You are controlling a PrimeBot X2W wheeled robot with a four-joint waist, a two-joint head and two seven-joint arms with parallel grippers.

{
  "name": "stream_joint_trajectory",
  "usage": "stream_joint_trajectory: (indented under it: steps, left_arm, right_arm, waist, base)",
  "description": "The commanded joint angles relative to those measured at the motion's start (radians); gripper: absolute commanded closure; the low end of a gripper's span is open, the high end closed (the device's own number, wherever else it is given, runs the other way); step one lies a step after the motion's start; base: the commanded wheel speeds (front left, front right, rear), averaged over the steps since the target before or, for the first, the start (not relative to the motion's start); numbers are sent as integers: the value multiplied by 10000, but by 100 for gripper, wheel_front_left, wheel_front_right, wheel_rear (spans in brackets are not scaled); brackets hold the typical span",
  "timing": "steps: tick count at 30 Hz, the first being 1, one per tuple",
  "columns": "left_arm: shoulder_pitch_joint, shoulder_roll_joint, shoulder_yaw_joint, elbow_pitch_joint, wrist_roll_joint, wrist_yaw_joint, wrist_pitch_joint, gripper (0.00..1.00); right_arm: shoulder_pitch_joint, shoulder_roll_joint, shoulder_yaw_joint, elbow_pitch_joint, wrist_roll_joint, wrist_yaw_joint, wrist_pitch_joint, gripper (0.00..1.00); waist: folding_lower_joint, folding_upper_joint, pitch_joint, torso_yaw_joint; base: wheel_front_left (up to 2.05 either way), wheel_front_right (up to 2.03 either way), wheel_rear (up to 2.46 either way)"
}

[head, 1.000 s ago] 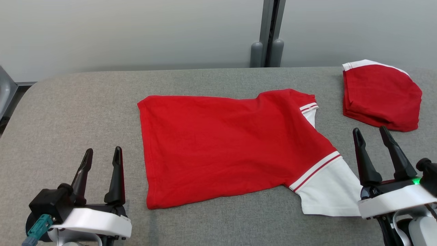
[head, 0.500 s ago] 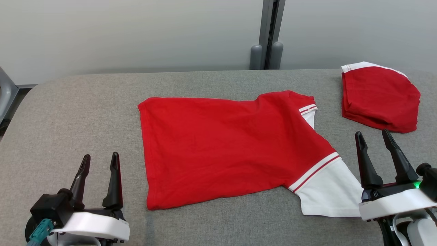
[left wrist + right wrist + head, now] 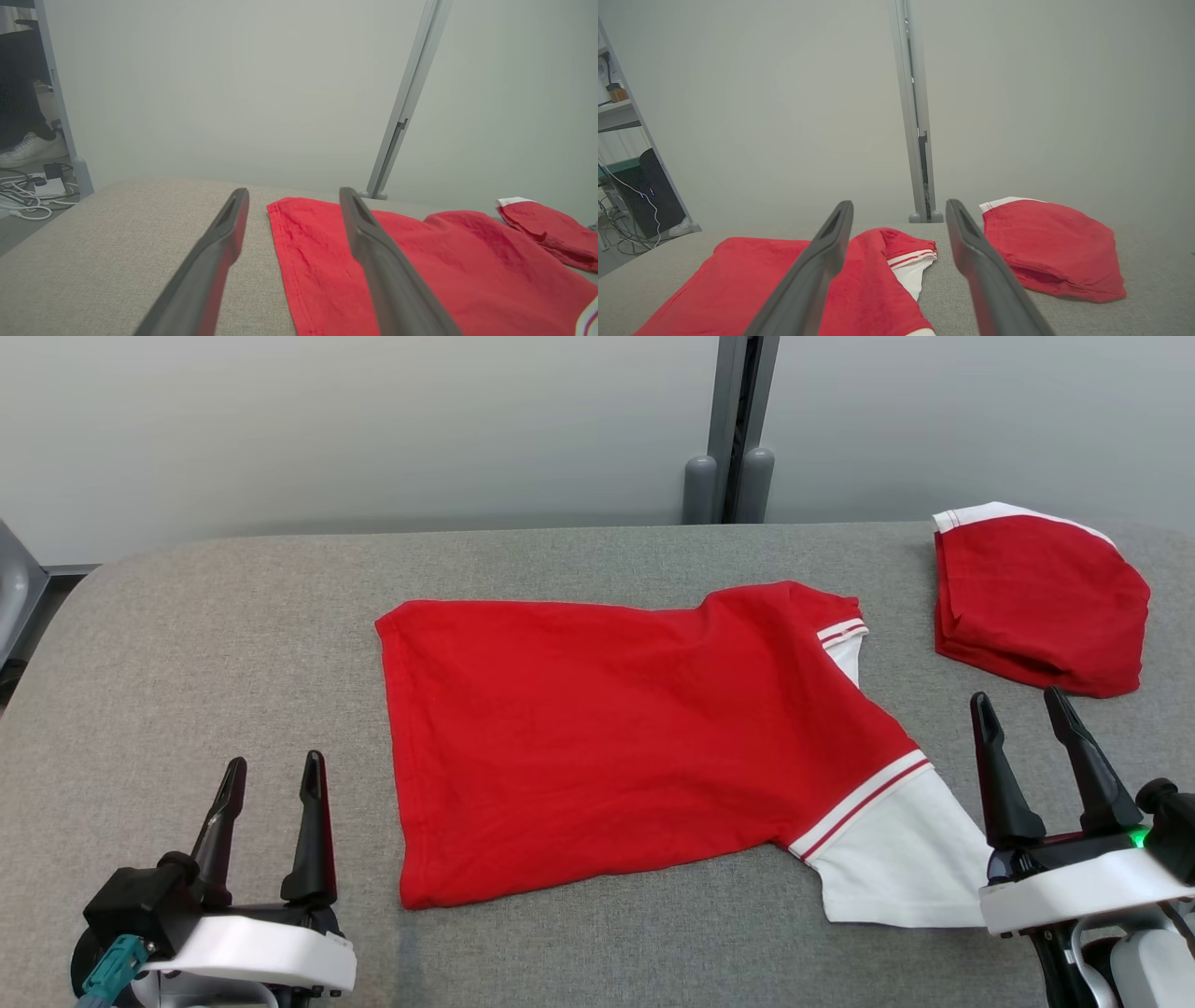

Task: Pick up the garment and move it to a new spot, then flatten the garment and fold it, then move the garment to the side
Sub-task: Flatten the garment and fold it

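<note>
The garment (image 3: 607, 737) is a red T-shirt with white sleeves, spread flat across the middle of the grey table (image 3: 187, 644). Its hem lies to the left and its near white sleeve (image 3: 896, 859) at the lower right. My left gripper (image 3: 275, 761) stands open at the lower left, a short way left of the hem and off the cloth. On the other side my right gripper (image 3: 1016, 695) is open just right of the white sleeve, holding nothing. The left wrist view has the hem (image 3: 289, 242) between open fingers (image 3: 219, 247). The right wrist view has the far sleeve (image 3: 910, 266) ahead.
A second red garment (image 3: 1041, 602), folded with a white edge, lies at the table's back right, beyond my right gripper. A grey post (image 3: 733, 429) stands behind the table against a pale wall. Cables (image 3: 23, 200) and a person's white shoe (image 3: 28, 149) are on the floor to the left.
My left gripper has dropped slightly toward the near edge. The right one has barely shifted. The shirt lies as before.
</note>
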Motion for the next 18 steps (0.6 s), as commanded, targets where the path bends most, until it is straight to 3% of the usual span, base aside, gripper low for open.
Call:
stream_joint_trajectory:
  steps: [1, 18]
  left_arm:
    - [103, -28, 60, 47, 92, -75, -25, 0]
    - [138, -250, 92, 256, 155, -282, 37, 0]
  right_arm:
    - [-49, -39, -46, 47, -43, 3, -62, 0]
    - [-59, -46, -100, 197, 35, 3, -9, 0]
  waist:
    - [0, 0, 2, -3]
    - [0, 0, 49, -26]
  base:
    - [0, 0, 0]
    - [0, 0, 0]
